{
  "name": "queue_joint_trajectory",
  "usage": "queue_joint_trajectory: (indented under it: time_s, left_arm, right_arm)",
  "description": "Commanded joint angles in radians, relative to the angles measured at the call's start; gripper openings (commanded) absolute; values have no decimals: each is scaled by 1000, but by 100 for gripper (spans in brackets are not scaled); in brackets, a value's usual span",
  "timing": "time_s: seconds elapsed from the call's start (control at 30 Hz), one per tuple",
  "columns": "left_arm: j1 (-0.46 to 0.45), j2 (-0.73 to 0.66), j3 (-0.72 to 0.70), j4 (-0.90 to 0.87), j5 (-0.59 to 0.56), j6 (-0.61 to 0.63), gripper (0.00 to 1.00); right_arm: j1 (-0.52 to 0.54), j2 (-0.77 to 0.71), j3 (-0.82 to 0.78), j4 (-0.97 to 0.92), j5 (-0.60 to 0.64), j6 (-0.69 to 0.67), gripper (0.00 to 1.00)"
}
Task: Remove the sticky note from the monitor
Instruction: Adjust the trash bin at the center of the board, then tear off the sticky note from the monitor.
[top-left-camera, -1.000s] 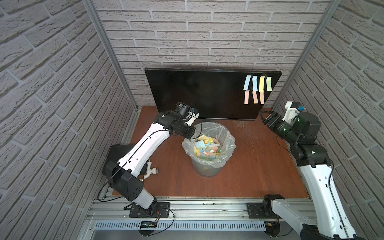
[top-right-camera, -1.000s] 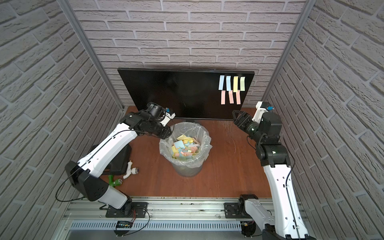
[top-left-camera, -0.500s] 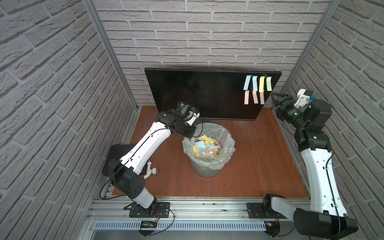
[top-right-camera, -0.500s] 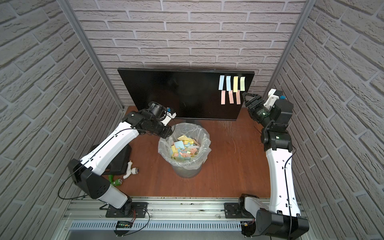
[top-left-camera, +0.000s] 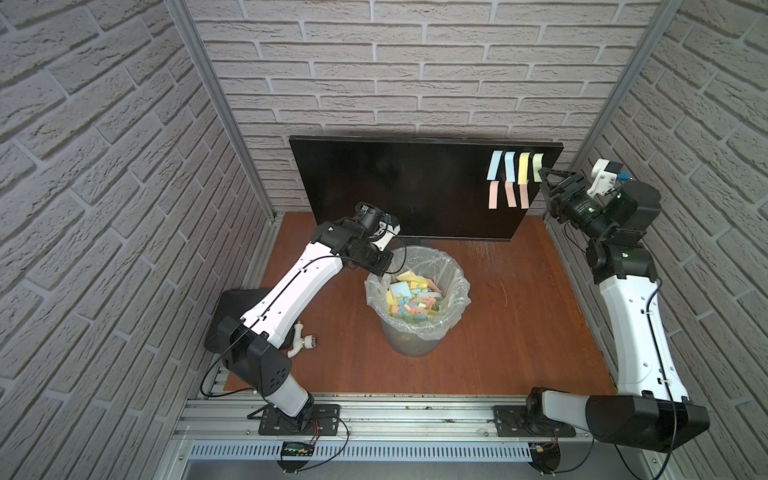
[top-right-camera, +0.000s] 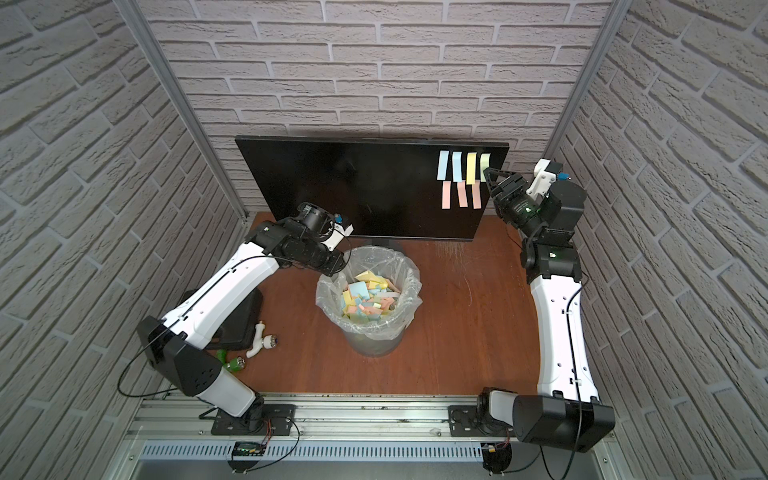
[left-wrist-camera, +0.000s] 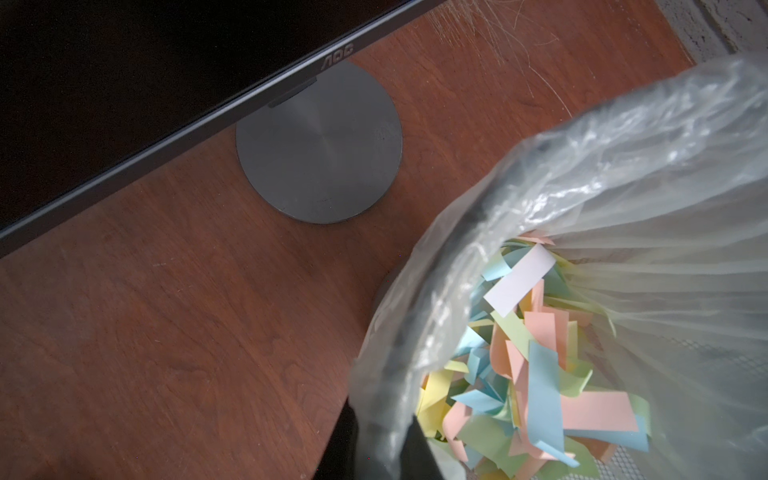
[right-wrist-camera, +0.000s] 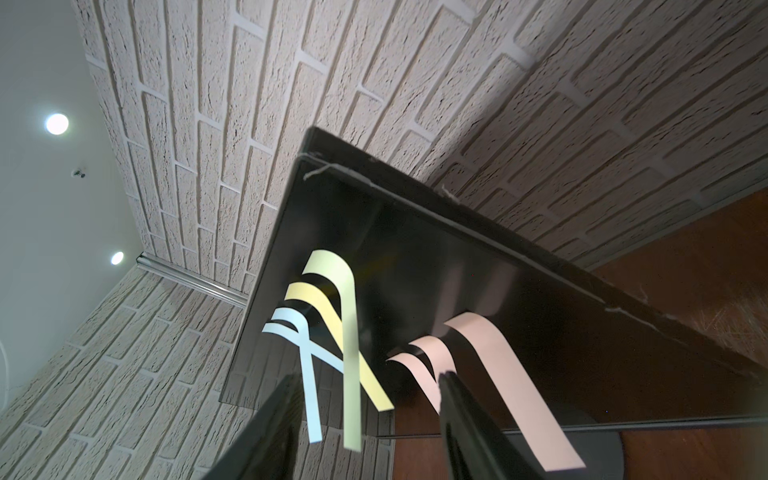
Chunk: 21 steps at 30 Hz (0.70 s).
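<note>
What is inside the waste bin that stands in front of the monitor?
A clear plastic liner and a loose heap of sticky notes: yellow, blue, pink, green. The heap hides the bottom of the bin and anything lying beneath it.

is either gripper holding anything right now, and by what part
The left gripper is shut on the plastic-lined rim of the bin. The right gripper holds nothing: its jaws stand apart around the hanging ends of the sticky notes.
</note>
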<state>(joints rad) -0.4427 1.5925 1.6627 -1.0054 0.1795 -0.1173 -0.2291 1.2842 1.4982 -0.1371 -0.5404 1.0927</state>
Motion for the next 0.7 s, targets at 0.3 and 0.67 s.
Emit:
queue_joint_trajectory:
  time_s: [0.3,0.67]
  left_arm:
    - [-1,10,17,-2,7,15,18]
    - [-1,9,16,3,8,19,18]
  right_arm:
    - [3,20,39,62,-10,-16,32]
    - [10,-15,39,60,-4,-18,3]
